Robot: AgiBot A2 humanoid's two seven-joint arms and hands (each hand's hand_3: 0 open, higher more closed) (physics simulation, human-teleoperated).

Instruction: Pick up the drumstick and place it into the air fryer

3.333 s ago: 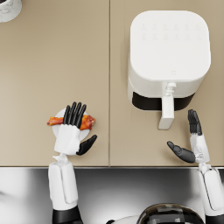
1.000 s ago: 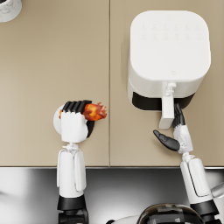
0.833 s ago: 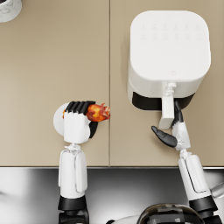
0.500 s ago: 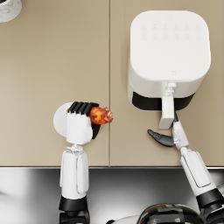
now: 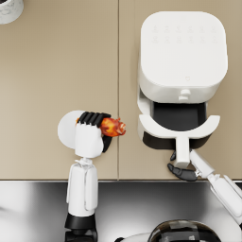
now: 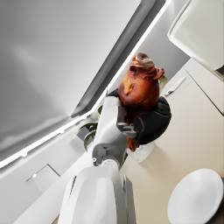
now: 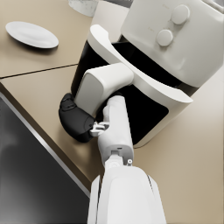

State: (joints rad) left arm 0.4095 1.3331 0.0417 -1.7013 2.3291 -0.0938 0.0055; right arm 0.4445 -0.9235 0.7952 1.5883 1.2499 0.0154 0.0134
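Glossy red-brown roasted drumstick, held off the counter, meaty end poking out toward the fryer. White boxy plastic air fryer, drawer pulled partway out, dark basket interior exposed, handle facing robot.
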